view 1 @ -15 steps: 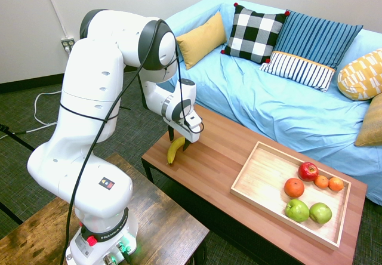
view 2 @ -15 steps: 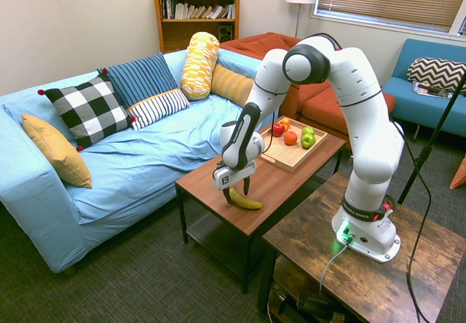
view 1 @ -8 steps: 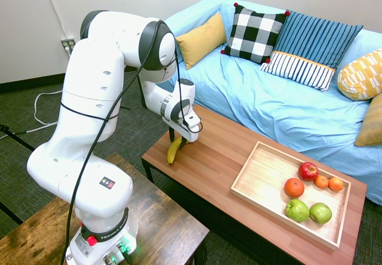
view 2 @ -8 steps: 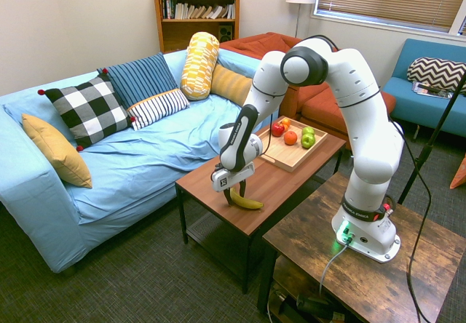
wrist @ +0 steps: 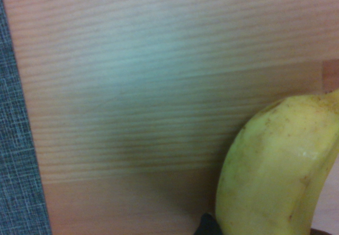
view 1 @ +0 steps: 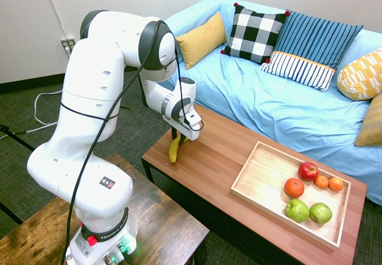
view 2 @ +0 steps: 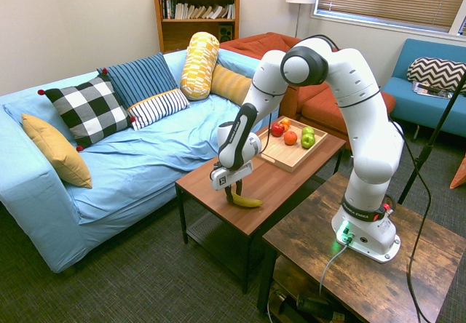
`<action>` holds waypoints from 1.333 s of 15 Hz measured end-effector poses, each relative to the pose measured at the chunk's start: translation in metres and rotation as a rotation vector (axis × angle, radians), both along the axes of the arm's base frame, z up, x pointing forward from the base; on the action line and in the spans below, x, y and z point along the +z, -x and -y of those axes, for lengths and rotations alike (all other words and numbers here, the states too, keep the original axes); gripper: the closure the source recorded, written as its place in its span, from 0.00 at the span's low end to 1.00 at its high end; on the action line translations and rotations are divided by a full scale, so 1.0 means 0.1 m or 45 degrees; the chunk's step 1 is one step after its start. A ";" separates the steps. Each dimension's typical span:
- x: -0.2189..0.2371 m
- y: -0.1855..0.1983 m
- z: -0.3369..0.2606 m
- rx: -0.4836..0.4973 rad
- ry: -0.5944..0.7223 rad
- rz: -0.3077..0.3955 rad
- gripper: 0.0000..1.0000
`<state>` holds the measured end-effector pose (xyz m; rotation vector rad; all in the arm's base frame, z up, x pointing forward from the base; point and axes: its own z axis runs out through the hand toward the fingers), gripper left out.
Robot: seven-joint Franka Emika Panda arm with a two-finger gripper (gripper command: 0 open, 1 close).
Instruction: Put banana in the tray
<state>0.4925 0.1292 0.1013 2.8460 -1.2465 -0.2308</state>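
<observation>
And here's the arm [view 1: 98, 77], glossy white all over, built from fat rounded segments! Dark grey bands wrap the joints, one thick ring at the elbow. There's a long black cable [view 1: 111, 104] running along the shell, held by thin black straps. Small grey screw caps dot the white casing. Down low, a little dark label [view 1: 107, 183], then a black collar [view 1: 109, 228] lettered in white, a red button [view 1: 91, 241] and a green glow at the base! The gripper [view 1: 179, 139] wears a white housing with slim black fingers.
</observation>
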 end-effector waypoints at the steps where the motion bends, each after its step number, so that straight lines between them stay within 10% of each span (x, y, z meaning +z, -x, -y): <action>1: 0.13 -0.06 0.06 0.005 0.005 0.009 1.00; 8: 1.32 -0.53 1.02 -0.032 0.068 0.182 1.00; 20: 1.30 -0.89 3.28 -0.199 0.121 0.260 1.00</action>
